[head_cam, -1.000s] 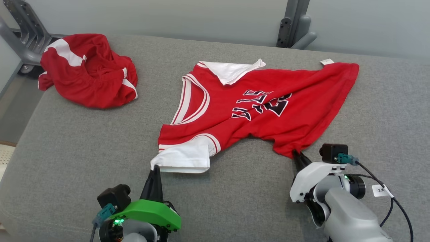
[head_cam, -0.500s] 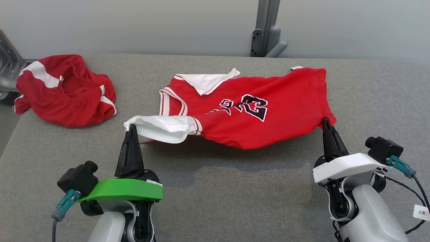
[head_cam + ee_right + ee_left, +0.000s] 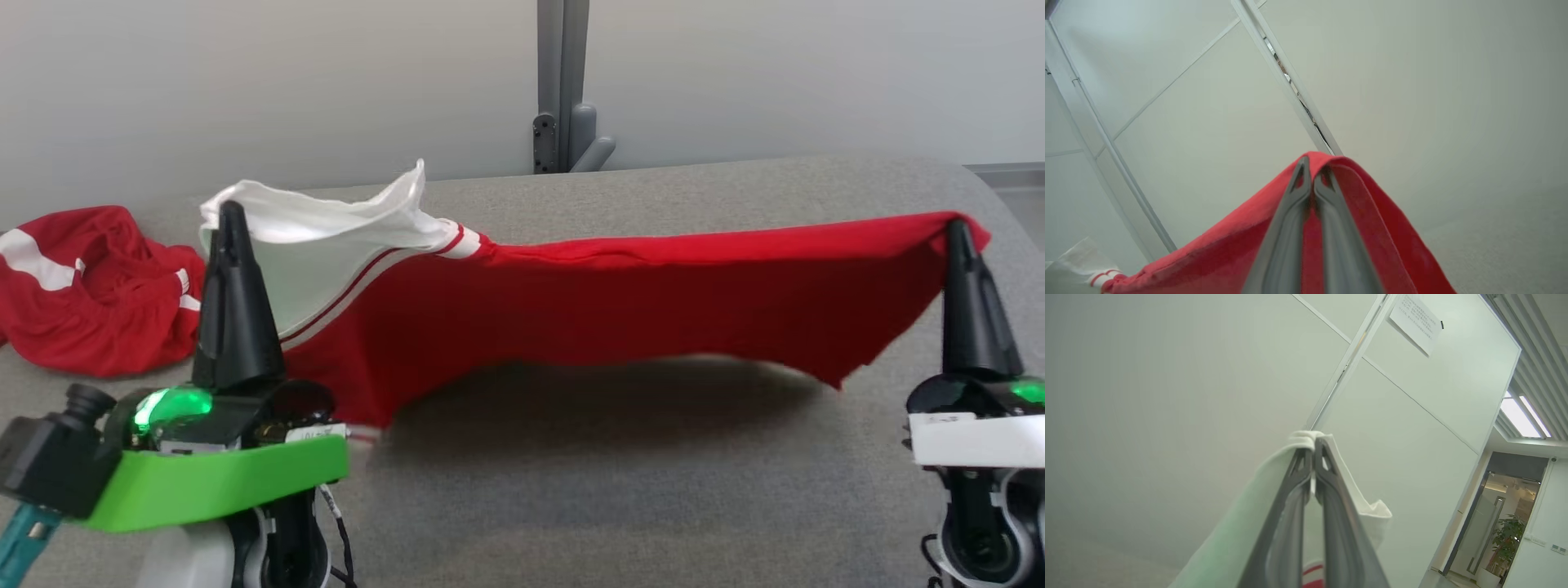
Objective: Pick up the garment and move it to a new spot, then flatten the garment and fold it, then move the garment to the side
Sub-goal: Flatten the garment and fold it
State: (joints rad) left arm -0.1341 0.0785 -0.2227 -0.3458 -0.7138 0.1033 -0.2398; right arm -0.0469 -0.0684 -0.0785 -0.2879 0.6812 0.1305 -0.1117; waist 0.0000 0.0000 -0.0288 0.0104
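The garment (image 3: 620, 302), a red jersey with white sleeves and white trim, hangs stretched in the air above the grey cushion (image 3: 653, 490). My left gripper (image 3: 229, 214) is shut on its white sleeve edge (image 3: 1306, 437) at the left end. My right gripper (image 3: 955, 230) is shut on the red hem corner (image 3: 1327, 163) at the right end. Both grippers point upward and the cloth sags between them, its lower edge just above the cushion. The jersey's printed front is hidden from the head view.
A second red and white garment (image 3: 90, 302) lies crumpled at the cushion's far left. A grey metal post (image 3: 563, 90) stands behind the cushion against a pale wall. The cushion's right end curves away near the right gripper.
Both grippers have risen and spread apart, lifting the jersey off the cushion until it hangs stretched between them. The head camera has also tilted up.
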